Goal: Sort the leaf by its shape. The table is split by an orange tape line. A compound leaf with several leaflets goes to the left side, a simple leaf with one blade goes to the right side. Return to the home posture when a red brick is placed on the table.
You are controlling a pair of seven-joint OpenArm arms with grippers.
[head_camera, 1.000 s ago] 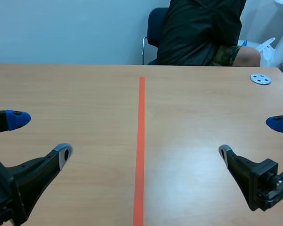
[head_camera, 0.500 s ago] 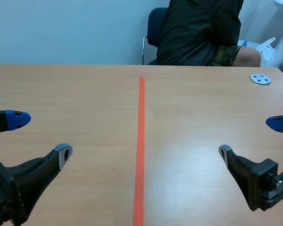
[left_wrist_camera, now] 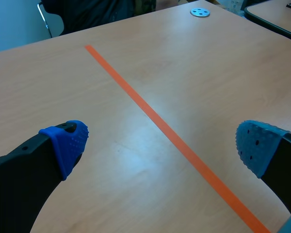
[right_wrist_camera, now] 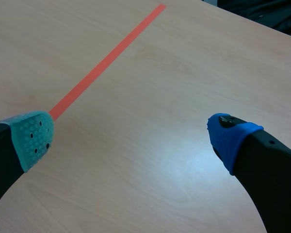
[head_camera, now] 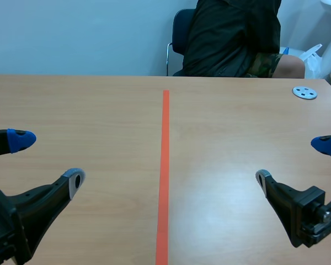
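Two arms low over wooden table (head_camera: 99, 110); left gripper (head_camera: 47, 159) fingers spread wide, left of orange tape line (head_camera: 165, 165); right gripper (head_camera: 292, 161) spread wide, right of it; leaf's place: cannot tell; grey perforated disc (head_camera: 304, 92) at far right; person (head_camera: 231, 38) seated beyond.

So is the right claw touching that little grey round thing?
Apart: the scene view shows bare table between the right gripper and the grey disc.

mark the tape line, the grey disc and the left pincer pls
tape line (head_camera: 165, 165), scene view, middle of the strip.
grey disc (head_camera: 304, 93), scene view, its centre.
left pincer (left_wrist_camera: 162, 144), left wrist view, midway between its fingertips.
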